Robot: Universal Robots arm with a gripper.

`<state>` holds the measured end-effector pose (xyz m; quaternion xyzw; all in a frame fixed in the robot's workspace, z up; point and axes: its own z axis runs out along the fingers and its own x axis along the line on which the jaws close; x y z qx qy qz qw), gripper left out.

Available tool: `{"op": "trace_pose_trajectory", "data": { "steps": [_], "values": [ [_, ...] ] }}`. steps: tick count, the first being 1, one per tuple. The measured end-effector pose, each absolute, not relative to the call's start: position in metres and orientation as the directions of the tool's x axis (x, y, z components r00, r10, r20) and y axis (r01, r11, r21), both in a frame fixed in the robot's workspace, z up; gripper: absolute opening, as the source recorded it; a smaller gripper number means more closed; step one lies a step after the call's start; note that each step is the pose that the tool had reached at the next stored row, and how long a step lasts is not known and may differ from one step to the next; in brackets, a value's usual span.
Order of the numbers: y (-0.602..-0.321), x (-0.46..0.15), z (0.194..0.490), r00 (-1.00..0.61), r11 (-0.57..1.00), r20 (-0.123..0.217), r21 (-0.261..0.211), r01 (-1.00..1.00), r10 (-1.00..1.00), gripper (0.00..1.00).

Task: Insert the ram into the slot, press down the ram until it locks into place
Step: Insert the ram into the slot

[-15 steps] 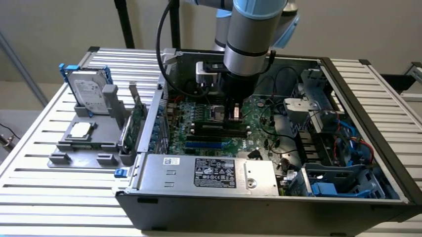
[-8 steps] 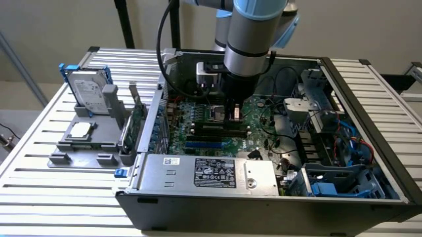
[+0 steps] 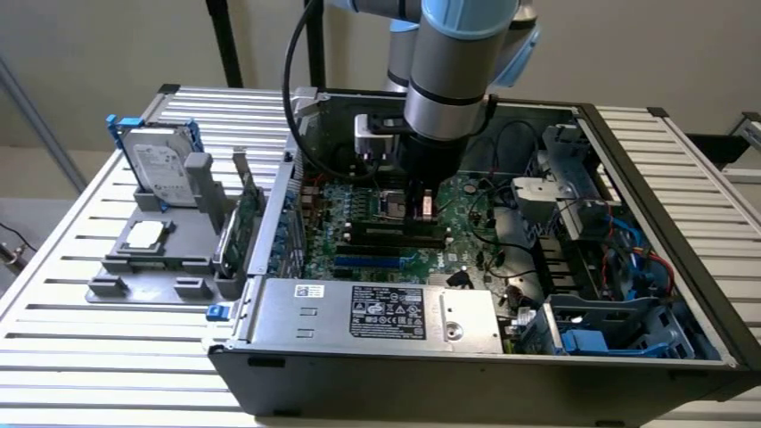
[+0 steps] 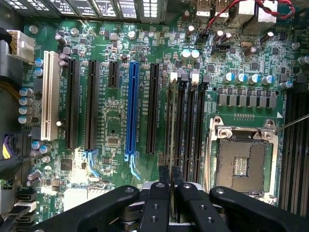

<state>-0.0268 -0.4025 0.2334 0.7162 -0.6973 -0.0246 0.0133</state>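
An open computer case (image 3: 476,379) sits on a slatted table (image 3: 107,339), and the arm (image 3: 452,80) reaches down into it over the green motherboard (image 4: 111,121). The gripper (image 4: 170,180) hangs low at the row of black memory sockets, its fingers (image 4: 163,193) pinched onto the ram (image 4: 170,157), which stands edge-on along the slot (image 4: 174,96) on the side towards the blue slot (image 4: 132,111); whether it is seated I cannot tell

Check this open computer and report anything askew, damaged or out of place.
Nothing looks damaged or spilled. One oddity: the processor socket on the motherboard sits bare, with no cooler over it. The tool hangs over the black memory slots, which look straight and parallel.
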Motion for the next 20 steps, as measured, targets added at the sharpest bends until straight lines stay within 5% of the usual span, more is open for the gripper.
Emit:
{"op": "trace_pose_trajectory", "data": {
  "steps": [20],
  "values": [
    [-0.4025, -0.0259, 0.2295, 0.015, -0.016, -0.016, 0.049, -0.999, -1.0, 0.13]
  ]
}}
